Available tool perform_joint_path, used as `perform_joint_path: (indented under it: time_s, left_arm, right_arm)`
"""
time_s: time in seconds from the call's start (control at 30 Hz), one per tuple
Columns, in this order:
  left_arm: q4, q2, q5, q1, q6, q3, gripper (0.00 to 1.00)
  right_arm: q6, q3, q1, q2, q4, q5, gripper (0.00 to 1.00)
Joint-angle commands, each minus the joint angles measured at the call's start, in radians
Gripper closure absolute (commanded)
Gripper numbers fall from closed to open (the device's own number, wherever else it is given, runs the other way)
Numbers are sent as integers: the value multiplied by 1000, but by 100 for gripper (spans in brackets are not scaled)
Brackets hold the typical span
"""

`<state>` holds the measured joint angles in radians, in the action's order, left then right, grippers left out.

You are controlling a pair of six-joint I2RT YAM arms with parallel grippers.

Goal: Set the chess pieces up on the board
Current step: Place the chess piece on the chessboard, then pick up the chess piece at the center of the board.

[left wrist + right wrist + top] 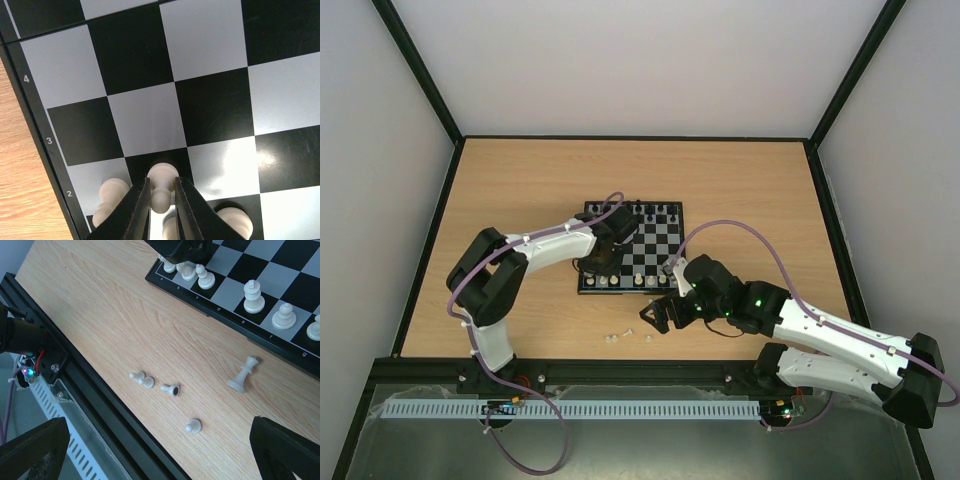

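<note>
The board (655, 240) lies mid-table, with white chess pieces (638, 280) along its near edge. My left gripper (605, 262) is low over the near left corner. In the left wrist view its jaws (162, 181) stand slightly apart on either side of a white pawn (161, 197), which stands upright on a black square. A sliver of gap shows on one side. Other white pawns (112, 192) stand beside it. My right gripper (157, 422) hangs wide open and empty over loose white pieces on the table: lying pawns (141, 379), a standing pawn (192, 426) and a taller lying piece (244, 374).
Black chess pieces (655, 212) line the board's far edge. A black frame rail (100, 405) runs along the table's near edge, close to the loose pawns. The right arm (800, 320) stretches in from the lower right, just off the board's near right corner.
</note>
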<state>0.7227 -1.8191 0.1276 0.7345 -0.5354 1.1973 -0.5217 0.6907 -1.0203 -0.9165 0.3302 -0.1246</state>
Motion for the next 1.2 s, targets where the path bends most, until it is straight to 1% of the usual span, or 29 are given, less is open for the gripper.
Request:
perform_joint_path:
  time_s: [0.0, 0.13, 0.23, 0.33, 0.47, 0.57, 0.73, 0.9, 1.07, 1.17]
  left_arm:
    - [29, 26, 19, -7, -9, -16, 83]
    - [31, 45, 15, -3, -10, -1, 83]
    - [42, 63, 15, 4, -12, 28, 76]
    - [67, 79, 26, 14, -16, 62, 72]
    - [95, 106, 40, 23, -20, 99, 70]
    - [99, 142, 45, 26, -21, 125, 66]
    - [93, 261, 73, 49, -29, 131, 41]
    - [57, 439, 77, 61, -45, 37, 22]
    - [35, 605, 57, 65, -72, -62, 2]
    - [34, 664, 43, 69, -91, -103, 1]
  right_arm:
    - [5, -12, 3, 1, -3, -10, 1]
    - [5, -12, 3, 0, -4, -11, 1]
    - [6, -12, 3, -2, -3, -10, 0]
    - [6, -11, 3, -3, -3, -10, 1]
    - [5, -11, 3, -4, -2, -9, 1]
    - [5, -13, 3, -2, -3, -13, 1]
    - [8, -10, 3, -11, -1, -30, 2]
    - [15, 5, 3, -62, 11, -43, 2]
    - [10, 10, 3, -68, 18, -11, 1]
    - [6, 11, 3, -72, 23, 5, 2]
